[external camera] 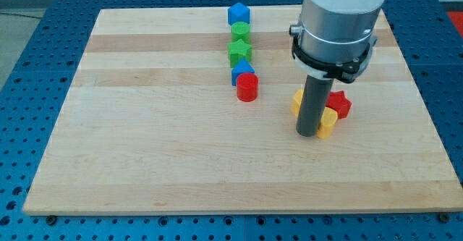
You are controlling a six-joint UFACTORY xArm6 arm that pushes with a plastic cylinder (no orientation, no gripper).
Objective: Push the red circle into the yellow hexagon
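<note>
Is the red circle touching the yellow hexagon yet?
No. The red circle sits apart, left of my tip and the yellow blocks.

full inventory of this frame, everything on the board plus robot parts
blue blocks: 2, blue, top and fourth in the column at the view's top centre
green blocks: 2, green, second and third in that column
red circle: 1, red, column's bottom end
yellow blocks: 2, yellow, either side of the rod, shapes partly hidden
red star: 1, red, right of the rod
board: 1, light wood
my tip: 1, dark rod end, between the yellow blocks
</note>
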